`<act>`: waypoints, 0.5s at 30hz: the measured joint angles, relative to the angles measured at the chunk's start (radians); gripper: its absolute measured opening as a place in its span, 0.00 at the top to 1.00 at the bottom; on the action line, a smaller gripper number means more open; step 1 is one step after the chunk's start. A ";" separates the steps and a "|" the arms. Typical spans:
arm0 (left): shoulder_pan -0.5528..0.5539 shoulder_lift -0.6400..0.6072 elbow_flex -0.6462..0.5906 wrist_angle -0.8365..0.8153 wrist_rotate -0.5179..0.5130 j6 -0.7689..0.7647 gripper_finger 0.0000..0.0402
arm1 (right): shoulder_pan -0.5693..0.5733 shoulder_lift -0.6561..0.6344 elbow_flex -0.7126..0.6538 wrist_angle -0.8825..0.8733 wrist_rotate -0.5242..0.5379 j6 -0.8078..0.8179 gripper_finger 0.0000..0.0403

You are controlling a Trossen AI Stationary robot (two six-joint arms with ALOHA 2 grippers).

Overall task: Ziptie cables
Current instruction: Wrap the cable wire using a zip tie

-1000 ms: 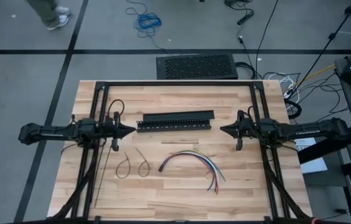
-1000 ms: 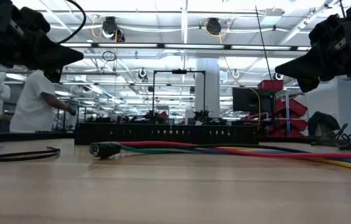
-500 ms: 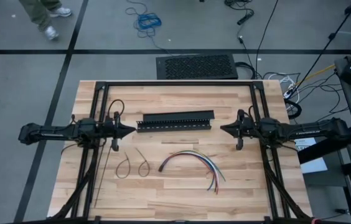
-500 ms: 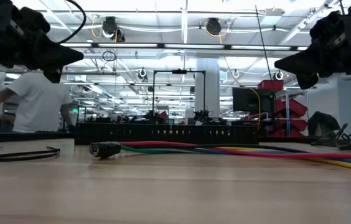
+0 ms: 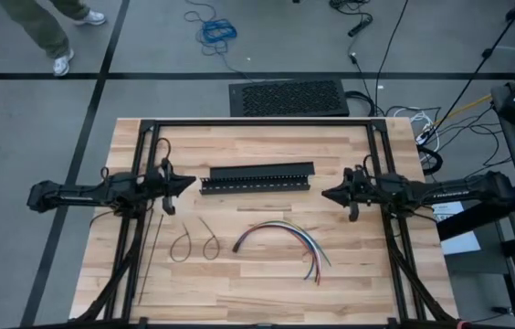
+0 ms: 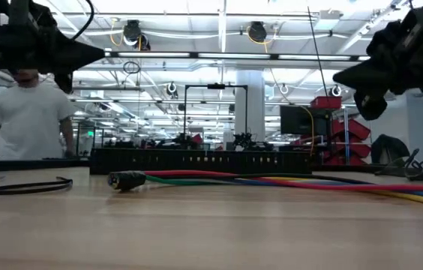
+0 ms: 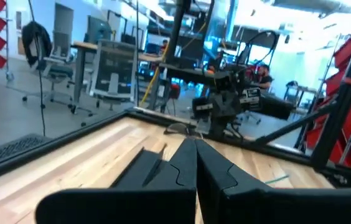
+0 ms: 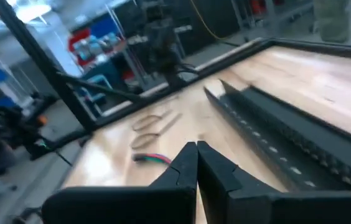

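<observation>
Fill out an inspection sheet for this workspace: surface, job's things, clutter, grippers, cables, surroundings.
Surface: wooden table, black frame along its edges.
Job's things: cables in a curved bundle, ends fanned; two looped zipties beside them, apart.
Clutter: long black slotted channel between the arms.
Grippers: left gripper shut, empty, above the table; right gripper shut, empty, above the table.
Cables: blue coil and black cords on the floor.
Surroundings: black mat behind the table; person in the room beyond.

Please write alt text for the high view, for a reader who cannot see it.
Seen from above, a wooden table holds loose cables, looped zipties and a black slotted channel. The shut left gripper and right gripper hover at either side, holding nothing.
</observation>
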 joint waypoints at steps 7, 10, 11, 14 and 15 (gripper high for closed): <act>0.000 0.007 0.000 -0.019 -0.022 0.010 1.00 | -0.022 -0.001 0.001 0.132 0.071 -0.112 1.00; 0.000 0.009 0.000 -0.059 -0.018 0.020 1.00 | -0.032 0.016 0.001 0.086 0.041 -0.103 1.00; 0.000 0.009 0.000 -0.055 -0.025 0.018 1.00 | -0.030 0.027 0.001 0.061 0.023 -0.092 1.00; 0.000 0.009 0.000 -0.045 -0.025 0.019 1.00 | -0.010 0.074 0.015 0.004 -0.023 -0.075 1.00; 0.000 0.009 0.000 -0.040 -0.026 0.018 1.00 | 0.003 0.093 0.019 0.003 -0.031 -0.072 1.00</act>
